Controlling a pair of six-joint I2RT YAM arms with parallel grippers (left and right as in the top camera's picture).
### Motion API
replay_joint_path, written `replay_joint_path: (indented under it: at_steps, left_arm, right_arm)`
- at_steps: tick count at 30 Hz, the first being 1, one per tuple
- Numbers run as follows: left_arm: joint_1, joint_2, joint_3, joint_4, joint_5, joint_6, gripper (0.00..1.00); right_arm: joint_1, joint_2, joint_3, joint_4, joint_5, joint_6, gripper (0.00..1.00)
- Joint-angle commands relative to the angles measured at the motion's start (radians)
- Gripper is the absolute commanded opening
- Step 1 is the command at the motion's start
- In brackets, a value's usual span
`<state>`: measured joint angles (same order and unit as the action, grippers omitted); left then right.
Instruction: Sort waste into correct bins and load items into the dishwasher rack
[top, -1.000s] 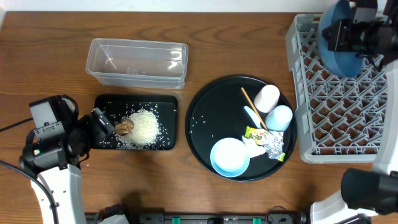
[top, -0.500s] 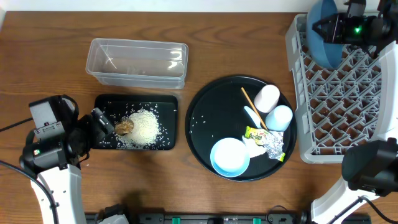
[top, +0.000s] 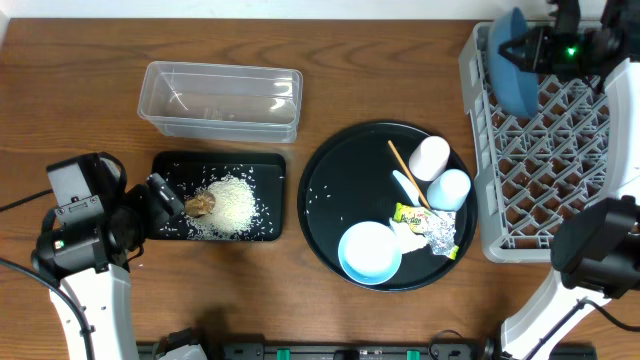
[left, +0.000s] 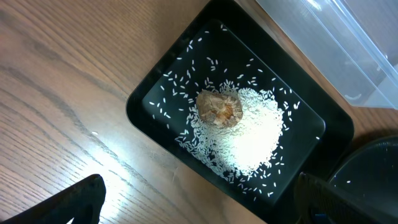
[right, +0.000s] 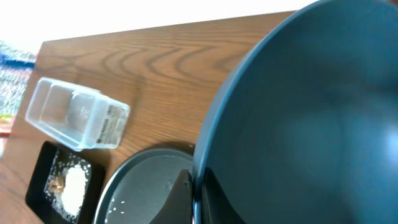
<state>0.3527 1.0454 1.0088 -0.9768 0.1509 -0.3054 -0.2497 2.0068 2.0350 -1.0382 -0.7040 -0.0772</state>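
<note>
My right gripper (top: 522, 47) is shut on the rim of the dark-blue plate (top: 512, 62), holding it on edge over the far left part of the grey dishwasher rack (top: 545, 235); the plate fills about the right half of the right wrist view (right: 311, 118). My left gripper (left: 199, 205) is open and empty at the left end of the shallow black tray (top: 170, 228), which holds white rice (top: 232, 205) and a brown lump (top: 202, 204). The clear tub (top: 222, 99) stands behind it. The round black tray (top: 330, 200) carries the pale-blue bowl (top: 369, 251), white cup (top: 431, 156), light-blue cup (top: 450, 188), wooden stick (top: 402, 164), white spoon (top: 404, 183), wrapper (top: 409, 213), foil (top: 441, 233) and tissue (top: 408, 234).
A few rice grains lie scattered on the round tray's left part (top: 318, 192). The rack's lattice floor (top: 555, 150) is bare apart from the plate. Bare wooden tabletop (top: 70, 80) lies at the far left.
My right gripper has carried the plate toward the rack's far left corner and turned it more on edge. The left arm has not moved.
</note>
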Motion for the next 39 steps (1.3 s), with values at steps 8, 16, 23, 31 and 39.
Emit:
replay_joint_path:
  at_steps: [8, 16, 23, 31, 39]
  left_arm:
    - [0.005, -0.001, 0.022, -0.003, -0.003, 0.02, 0.98]
    - [0.005, -0.001, 0.022, -0.003, -0.003, 0.02, 0.98]
    - [0.005, -0.001, 0.022, -0.003, -0.003, 0.02, 0.98]
    - [0.005, -0.001, 0.022, -0.002, -0.003, 0.02, 0.98]
    - [0.005, -0.001, 0.022, -0.003, -0.003, 0.02, 0.98]
  right_arm:
    - [-0.045, 0.002, 0.008, 0.001, -0.073, 0.001, 0.01]
    - [-0.045, 0.008, 0.007, 0.015, -0.217, 0.011, 0.01]
    - [-0.046, 0.008, -0.001, 0.014, -0.227, 0.063, 0.01]
    - [-0.053, 0.008, -0.062, 0.031, -0.109, 0.084, 0.01]
    - [-0.077, 0.008, -0.068, 0.037, -0.106, 0.084, 0.01]
